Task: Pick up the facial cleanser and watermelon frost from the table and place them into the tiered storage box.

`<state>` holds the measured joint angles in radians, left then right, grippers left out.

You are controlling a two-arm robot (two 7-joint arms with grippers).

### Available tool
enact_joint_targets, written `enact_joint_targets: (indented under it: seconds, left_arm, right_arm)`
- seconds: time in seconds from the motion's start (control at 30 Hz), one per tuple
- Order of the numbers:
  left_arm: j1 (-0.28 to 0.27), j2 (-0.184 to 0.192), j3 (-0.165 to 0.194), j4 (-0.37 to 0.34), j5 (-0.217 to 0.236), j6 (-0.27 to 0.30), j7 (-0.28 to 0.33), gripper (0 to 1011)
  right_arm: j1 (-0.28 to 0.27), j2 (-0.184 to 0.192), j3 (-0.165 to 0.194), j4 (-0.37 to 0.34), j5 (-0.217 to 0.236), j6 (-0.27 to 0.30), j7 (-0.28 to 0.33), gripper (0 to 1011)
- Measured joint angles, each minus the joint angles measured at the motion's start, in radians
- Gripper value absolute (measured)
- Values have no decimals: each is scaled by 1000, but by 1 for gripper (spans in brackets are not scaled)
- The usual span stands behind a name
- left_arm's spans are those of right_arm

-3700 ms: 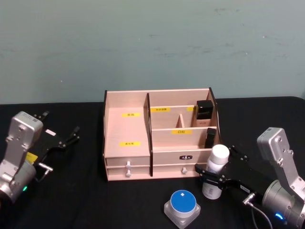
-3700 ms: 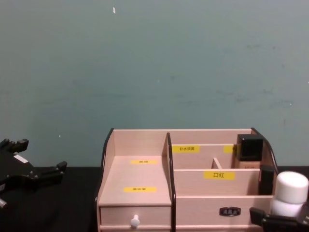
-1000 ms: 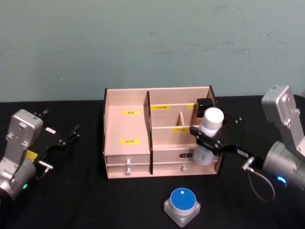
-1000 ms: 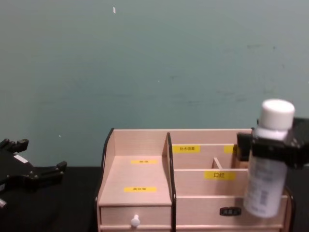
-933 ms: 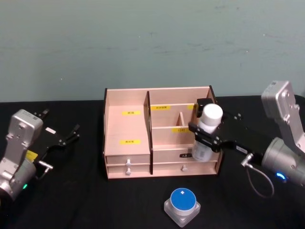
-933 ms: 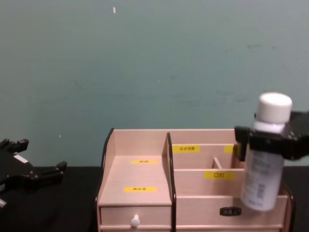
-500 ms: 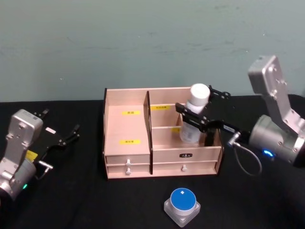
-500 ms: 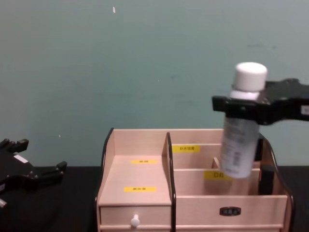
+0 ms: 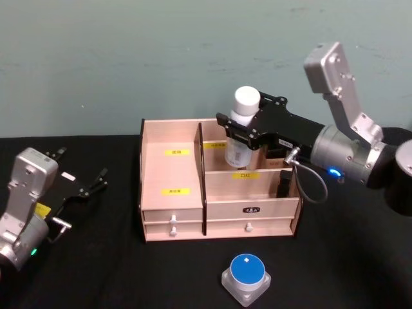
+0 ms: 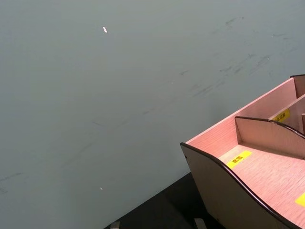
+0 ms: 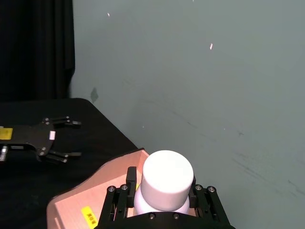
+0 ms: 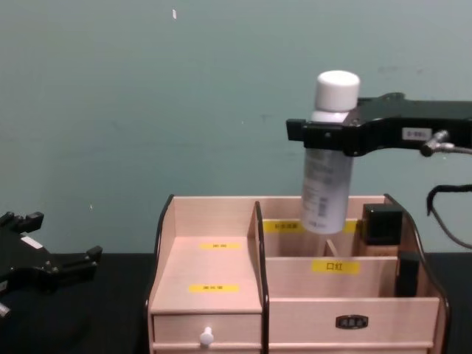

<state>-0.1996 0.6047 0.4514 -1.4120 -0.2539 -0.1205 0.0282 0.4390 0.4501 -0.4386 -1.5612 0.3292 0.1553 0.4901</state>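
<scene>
The facial cleanser (image 9: pixel 243 127), a tall white bottle with a white cap, hangs upright in the air with my right gripper (image 9: pixel 243 131) shut on its neck. It is above the back compartment of the tiered storage box (image 9: pixel 219 211), a light wooden organiser with yellow labels. In the chest view the facial cleanser (image 12: pixel 330 173) hangs with its base below the top edge of the tiered storage box (image 12: pixel 221 291), held by my right gripper (image 12: pixel 330 137). The watermelon frost (image 9: pixel 246 278), a squat jar with a blue lid, sits on the table in front of the box. My left gripper (image 9: pixel 96 181) rests open at the far left.
A dark square-capped bottle (image 9: pixel 277 154) stands in the box's back right compartment, and a dark item (image 9: pixel 284 185) stands in the front right one. The black table (image 9: pixel 116 270) spreads around the box. A teal wall rises behind.
My right gripper has carried the facial cleanser up and leftward, from the table in front of the box's right end to above its back compartment. The left arm has not moved.
</scene>
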Motion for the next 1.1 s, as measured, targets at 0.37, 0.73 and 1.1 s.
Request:
enact_joint_targets:
  seconds: [0.37,0.73,1.1]
  left_arm:
    - [0,0,0,0,0,0,0,1009]
    - [0,0,0,0,0,0,0,1010]
    - [0,0,0,0,0,0,0,1010]
  right_arm:
    - [134,-68,-47,205,-14,-44,42,600]
    - [159,-104,-69,278,-10,-57,48,600]
    - [110,-99,-76,219,-5,-31,23,600]
